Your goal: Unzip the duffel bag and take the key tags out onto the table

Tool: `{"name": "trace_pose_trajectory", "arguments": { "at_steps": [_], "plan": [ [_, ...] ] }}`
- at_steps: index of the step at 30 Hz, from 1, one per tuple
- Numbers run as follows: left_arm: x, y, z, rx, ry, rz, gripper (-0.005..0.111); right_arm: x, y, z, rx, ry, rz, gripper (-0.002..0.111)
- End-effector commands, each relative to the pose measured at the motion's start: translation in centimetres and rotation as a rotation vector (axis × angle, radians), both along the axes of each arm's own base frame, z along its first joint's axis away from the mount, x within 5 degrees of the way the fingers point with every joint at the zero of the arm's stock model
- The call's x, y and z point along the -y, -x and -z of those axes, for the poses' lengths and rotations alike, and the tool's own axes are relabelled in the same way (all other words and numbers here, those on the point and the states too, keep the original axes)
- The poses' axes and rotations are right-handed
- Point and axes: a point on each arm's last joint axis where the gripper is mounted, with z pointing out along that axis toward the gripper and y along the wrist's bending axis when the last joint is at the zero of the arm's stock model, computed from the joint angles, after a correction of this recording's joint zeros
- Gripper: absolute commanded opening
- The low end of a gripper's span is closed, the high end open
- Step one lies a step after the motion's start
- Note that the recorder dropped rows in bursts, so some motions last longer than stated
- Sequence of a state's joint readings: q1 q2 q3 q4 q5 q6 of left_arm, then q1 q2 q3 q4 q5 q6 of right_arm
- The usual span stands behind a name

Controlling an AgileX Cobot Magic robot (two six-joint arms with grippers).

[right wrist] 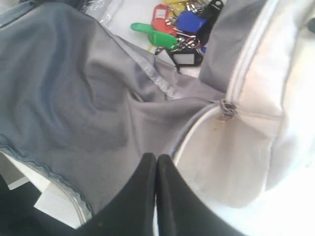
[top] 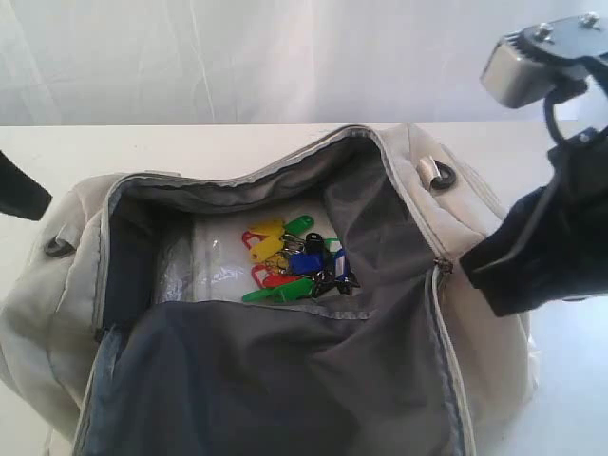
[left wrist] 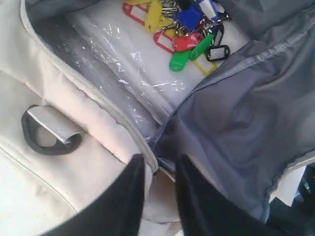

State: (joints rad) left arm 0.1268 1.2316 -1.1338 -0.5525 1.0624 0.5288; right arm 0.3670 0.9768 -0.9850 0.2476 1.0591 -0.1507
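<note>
At the unzipped rim of the duffel bag (left wrist: 88, 147), the left gripper (left wrist: 160, 160) is shown with its two black fingers (left wrist: 133, 187) parted and loosed, and the grey zip edge is seen in the gap between them. A dark strap ring (left wrist: 49, 132) is sewn to the cream cloth just beside it. On the bag's opposite side, the right gripper (right wrist: 156, 158) is held clenched tight, fingertip against fingertip, with nothing caught between. It is poised close to the dark grey lining (right wrist: 83, 98) and near the zip slider (right wrist: 226, 108). The key tags (top: 299, 261) are found inside the bag, a bunch of yellow, red, green, blue and black on silver rings. They are laid on a white base panel wrapped in crinkled clear plastic (top: 190, 271), well apart from both grippers. The bag's mouth is spread wide, and a flap of lining is folded across its near half. The whole bag is set on the white table (top: 190, 142).
</note>
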Motion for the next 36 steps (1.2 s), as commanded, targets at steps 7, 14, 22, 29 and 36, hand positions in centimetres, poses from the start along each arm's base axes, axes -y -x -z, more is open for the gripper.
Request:
{"name": "trace_pose_trajectory", "arguments": {
  "at_steps": [7, 14, 22, 29, 36],
  "plan": [
    [-2.8, -1.6, 5.1, -0.095, -0.217, -0.285, 0.089, 0.7, 1.2, -0.5, -0.004, 0.033, 0.011, 0.000],
    [-1.5, -2.0, 7.7, -0.143, -0.053, -0.258, 0.089, 0.7, 1.0, -0.6, 0.020, 0.022, 0.017, 0.000],
    [-1.2, -2.8, 11.6, -0.171, -0.023, -0.212, 0.024, 0.7, 1.0, -0.5, 0.013, 0.025, 0.016, 0.000],
    [-3.6, -3.7, 9.2, -0.088, -0.034, -0.361, 0.000, 0.7, 1.1, -0.4, -0.012, 0.015, 0.040, 0.000],
    [-8.6, -2.4, 5.9, -0.066, -0.039, -0.584, 0.000, 0.7, 1.1, -0.4, -0.014, 0.016, 0.039, 0.000]
  ]
}}
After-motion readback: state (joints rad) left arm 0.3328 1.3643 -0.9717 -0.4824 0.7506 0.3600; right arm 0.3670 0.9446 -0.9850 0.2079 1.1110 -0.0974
